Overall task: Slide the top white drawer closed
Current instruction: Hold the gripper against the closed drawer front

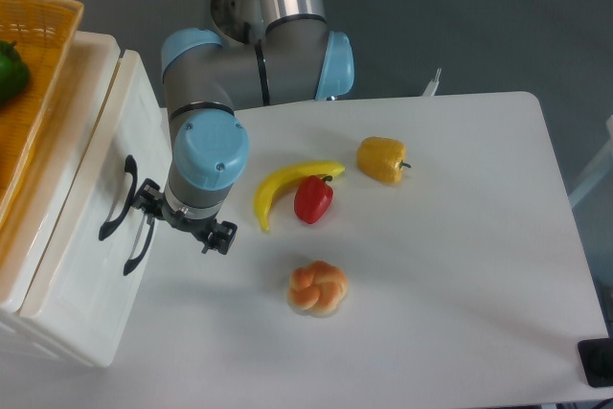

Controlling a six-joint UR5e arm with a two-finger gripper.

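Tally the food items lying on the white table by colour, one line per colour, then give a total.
Yellow: 2, the banana and the yellow pepper
Red: 1, the red pepper
Orange: 1, the bun
Total: 4

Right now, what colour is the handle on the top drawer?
Black, on the top white drawer; the fixed camera shows the handle clearly.

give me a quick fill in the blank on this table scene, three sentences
1. The red pepper lies touching the ____.
2. The handles on the top white drawer and the lower drawer are ____ in colour.
3. The wicker basket on top of the cabinet holds something ____ in colour.

Missing words: banana; black; green
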